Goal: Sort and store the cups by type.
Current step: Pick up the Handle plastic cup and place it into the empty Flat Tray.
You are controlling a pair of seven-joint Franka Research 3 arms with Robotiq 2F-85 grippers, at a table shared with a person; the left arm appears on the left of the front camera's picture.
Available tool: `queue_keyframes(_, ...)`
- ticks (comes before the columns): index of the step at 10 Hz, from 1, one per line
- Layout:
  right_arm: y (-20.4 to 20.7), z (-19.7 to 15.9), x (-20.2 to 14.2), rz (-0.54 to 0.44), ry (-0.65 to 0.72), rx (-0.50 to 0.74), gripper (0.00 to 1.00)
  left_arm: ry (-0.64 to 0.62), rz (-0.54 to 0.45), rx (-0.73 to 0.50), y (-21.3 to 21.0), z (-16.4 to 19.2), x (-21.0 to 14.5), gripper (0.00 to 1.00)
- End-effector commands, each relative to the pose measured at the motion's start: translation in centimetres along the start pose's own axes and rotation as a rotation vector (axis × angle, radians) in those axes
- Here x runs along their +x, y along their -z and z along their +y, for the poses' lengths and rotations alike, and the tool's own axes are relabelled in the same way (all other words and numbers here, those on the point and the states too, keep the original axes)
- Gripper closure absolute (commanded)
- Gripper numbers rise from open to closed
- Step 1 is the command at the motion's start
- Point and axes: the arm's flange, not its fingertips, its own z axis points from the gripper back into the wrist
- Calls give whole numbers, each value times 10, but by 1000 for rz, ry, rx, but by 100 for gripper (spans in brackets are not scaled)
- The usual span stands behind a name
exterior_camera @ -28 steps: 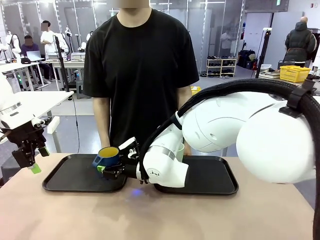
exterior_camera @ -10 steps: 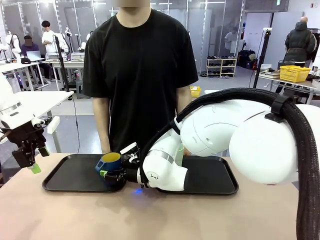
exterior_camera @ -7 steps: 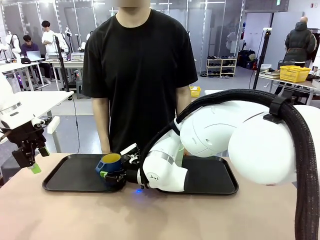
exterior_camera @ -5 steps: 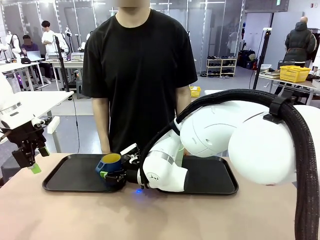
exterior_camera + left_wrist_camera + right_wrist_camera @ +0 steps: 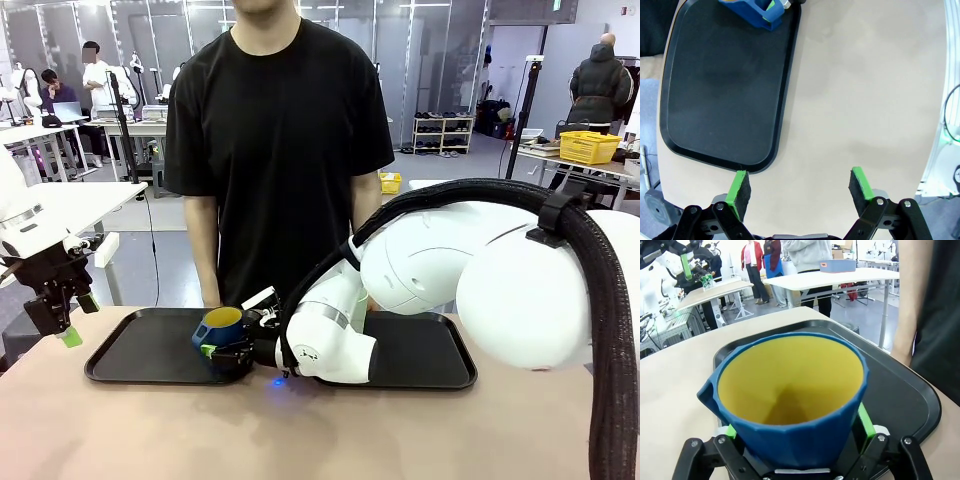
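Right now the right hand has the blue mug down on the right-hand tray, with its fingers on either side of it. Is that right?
Not quite: the blue mug sits on the left tray, not the right one, as the front view shows. The rest holds: the right hand has its fingers on either side of the mug.

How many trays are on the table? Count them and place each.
2. The left tray holds the blue mug at its right end; the right tray lies beside it, partly behind the right arm, which could hide more.
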Motion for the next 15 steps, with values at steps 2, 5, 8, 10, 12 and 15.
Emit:
queue_keyframes(2,-7,9,1,-2,15,-9,0,-3,6,14,-1,1,0,0)
queue_keyframes(5,-12,14,0,1,18,-16,0,-3,6,14,-1,1,0,0)
queue_keyframes(8,-16,20,3,-13,1,-19,0,-3,6,14,-1,1,0,0)
queue_keyframes(10,-19,25,5,-11,-8,-21,0,-3,6,14,-1,1,0,0)
queue_keyframes(12,-24,32,8,-1,-15,-30,0,-3,6,14,-1,1,0,0)
queue_keyframes(15,-37,44,13,28,-12,-47,0,-3,6,14,-1,1,0,0)
